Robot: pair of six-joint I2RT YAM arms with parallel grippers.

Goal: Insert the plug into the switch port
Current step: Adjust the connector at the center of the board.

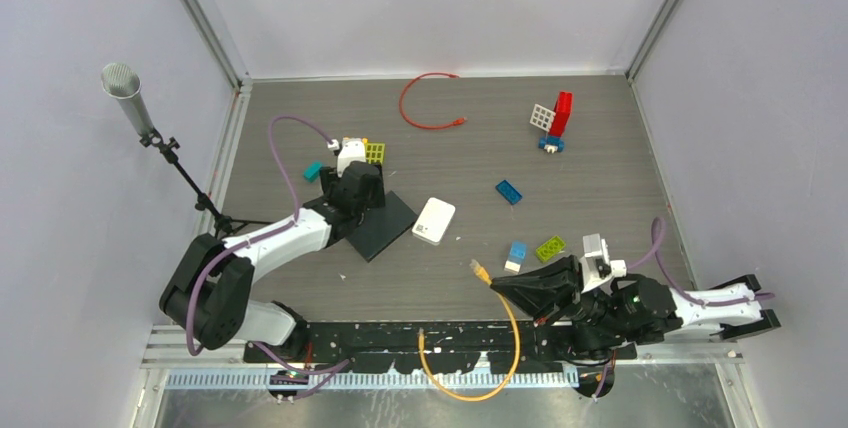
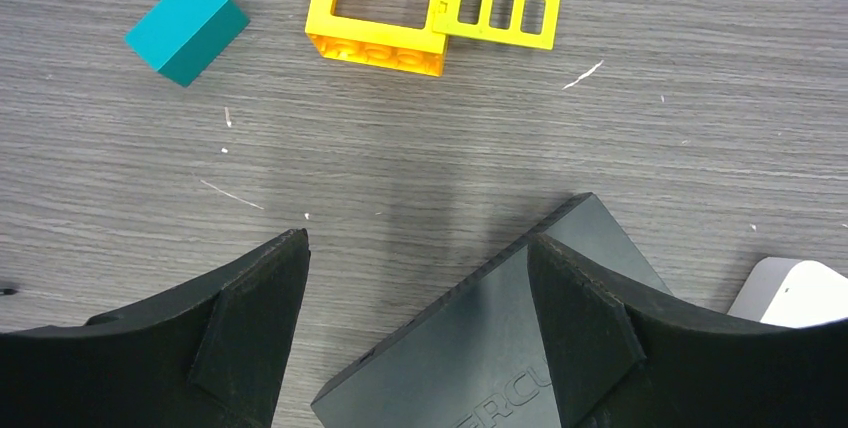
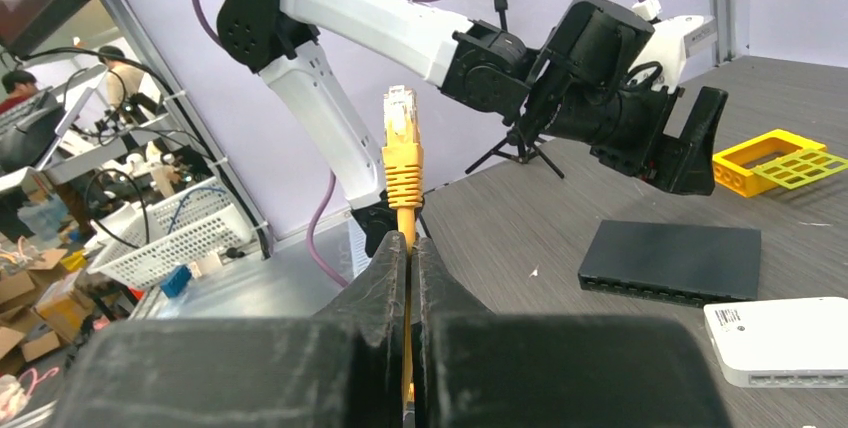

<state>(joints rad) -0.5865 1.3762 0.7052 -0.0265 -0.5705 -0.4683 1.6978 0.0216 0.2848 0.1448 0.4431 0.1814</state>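
The black switch [image 1: 380, 226] lies flat on the table, left of centre. Its row of ports [image 3: 650, 291] faces the right wrist camera. My left gripper [image 1: 358, 186] hovers open over the switch's far corner; one corner of the switch [image 2: 480, 348] lies between the spread fingers [image 2: 418, 248], untouched. My right gripper [image 1: 500, 288] is shut on the yellow cable [image 1: 512, 333] just behind its plug [image 1: 479, 270]. The plug [image 3: 401, 113] sticks up above the closed fingertips [image 3: 410, 243], well off the switch [image 3: 670, 260].
A white box [image 1: 434, 220] lies just right of the switch. A teal brick [image 2: 187, 27] and a yellow frame [image 2: 380, 8] lie beyond the left gripper. A red cable [image 1: 425, 103], a brick tower [image 1: 555, 120] and loose bricks [image 1: 508, 191] are scattered further right. A microphone stand [image 1: 150, 128] stands at the left.
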